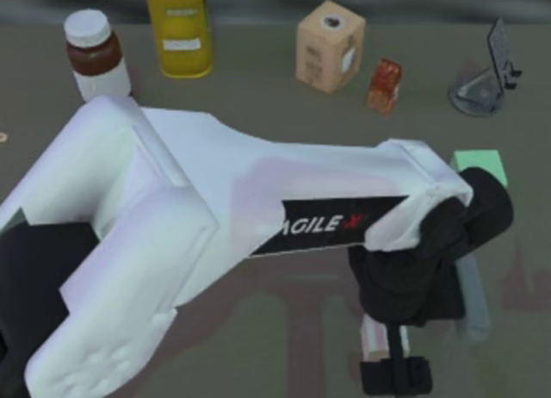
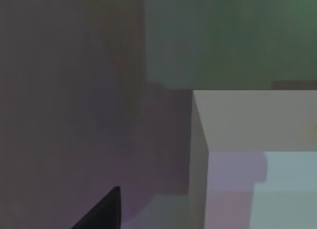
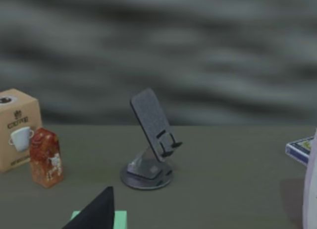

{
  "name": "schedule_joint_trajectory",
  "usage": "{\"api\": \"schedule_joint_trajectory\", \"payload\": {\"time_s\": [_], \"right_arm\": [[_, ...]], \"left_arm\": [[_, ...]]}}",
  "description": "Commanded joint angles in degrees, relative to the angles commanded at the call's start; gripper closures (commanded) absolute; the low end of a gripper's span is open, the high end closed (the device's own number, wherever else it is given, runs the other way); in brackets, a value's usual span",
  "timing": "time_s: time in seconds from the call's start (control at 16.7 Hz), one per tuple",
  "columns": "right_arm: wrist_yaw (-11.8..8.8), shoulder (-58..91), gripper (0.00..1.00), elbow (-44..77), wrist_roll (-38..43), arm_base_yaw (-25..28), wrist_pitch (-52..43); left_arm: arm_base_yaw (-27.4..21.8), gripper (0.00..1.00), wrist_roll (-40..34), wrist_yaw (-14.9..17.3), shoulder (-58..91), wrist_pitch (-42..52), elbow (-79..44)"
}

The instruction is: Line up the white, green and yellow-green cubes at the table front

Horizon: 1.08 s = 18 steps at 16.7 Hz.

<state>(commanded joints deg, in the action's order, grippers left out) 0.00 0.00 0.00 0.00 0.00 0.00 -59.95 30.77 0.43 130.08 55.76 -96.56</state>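
My left arm reaches across the table (image 1: 534, 355) to its front right. The left gripper (image 1: 394, 374) hangs open there, right beside the off-white cube (image 1: 374, 336). Up close the white cube (image 2: 247, 120) stands to one side of a dark fingertip (image 2: 106, 211), not gripped. The mint green cube (image 1: 479, 164) sits farther back at the right, half hidden by the arm's wrist. The right arm is out of the top view; its dark fingertip (image 3: 99, 211) shows just before the green cube (image 3: 120, 219), holding nothing. The yellow-green cube is hidden.
Along the back stand a brown jar (image 1: 95, 53), a yellow bottle (image 1: 179, 27), a tan carton (image 1: 329, 45), a red packet (image 1: 385, 84) and a phone stand (image 1: 486, 75). A blue-edged book (image 3: 302, 149) lies at the far right.
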Motion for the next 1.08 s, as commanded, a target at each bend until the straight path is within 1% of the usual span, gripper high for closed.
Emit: {"api": "schedule_joint_trajectory", "payload": {"time_s": [0.18, 0.48, 0.6, 0.9, 1.08], "right_arm": [[0.00, 0.00, 0.00, 0.00, 0.00, 0.00, 0.00], [0.00, 0.00, 0.00, 0.00, 0.00, 0.00, 0.00], [0.00, 0.00, 0.00, 0.00, 0.00, 0.00, 0.00], [0.00, 0.00, 0.00, 0.00, 0.00, 0.00, 0.00], [0.01, 3.49, 0.00, 3.45, 0.35, 0.38, -2.36]], "left_arm": [[0.05, 0.00, 0.13, -0.03, -0.25, 1.00, -0.96], [0.96, 0.00, -0.07, 0.01, -2.95, 11.36, -7.83], [1.21, 0.00, -0.09, -0.03, -3.89, 13.51, -9.57], [0.93, 0.00, -0.08, -0.04, -3.81, 13.53, -9.58], [2.61, 0.00, -0.85, -0.25, -6.93, 11.69, -6.68]]}}
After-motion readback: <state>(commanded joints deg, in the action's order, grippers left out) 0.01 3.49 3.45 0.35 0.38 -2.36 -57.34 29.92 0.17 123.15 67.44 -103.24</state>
